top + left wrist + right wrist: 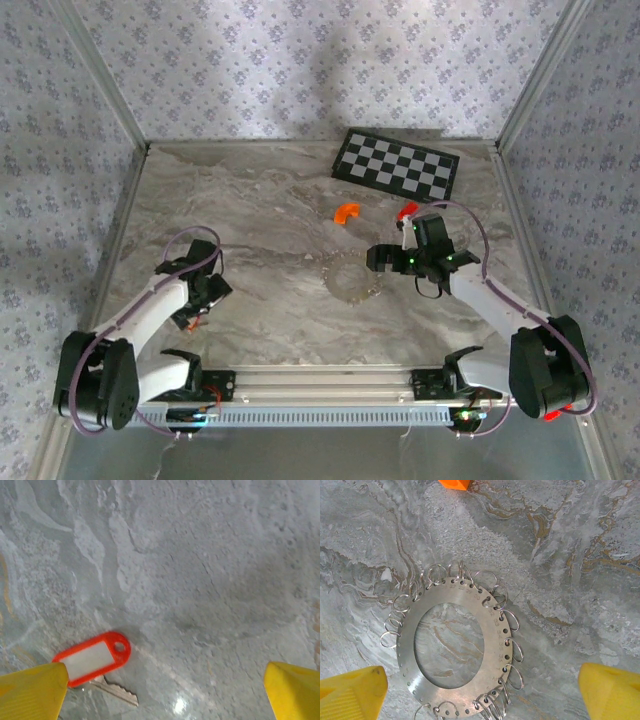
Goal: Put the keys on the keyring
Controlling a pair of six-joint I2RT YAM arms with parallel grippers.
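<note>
A key with a red plastic tag (pixel 95 657) and a short silvery blade (pixel 119 693) lies flat on the marble table. My left gripper (pixel 162 697) hangs open over it, and the tag's end slips under the left yellow fingertip (pixel 30 690). From above, the key (pixel 191 321) is a red speck by the left gripper (pixel 203 296). The keyring (pixel 492 625) is a flat silvery disc with a wide central hole and several small wire loops round its rim. My right gripper (pixel 480 695) stands open above it, holding nothing. In the top view the keyring (pixel 352 281) lies mid-table, left of the right gripper (pixel 380 262).
An orange curved piece (pixel 347 211) lies behind the keyring, its corner (pixel 455 484) showing in the right wrist view. A black-and-white checkered board (pixel 395 163) rests at the back right. A small red piece (pixel 407 212) sits by the right arm. Walls close in on the table's sides.
</note>
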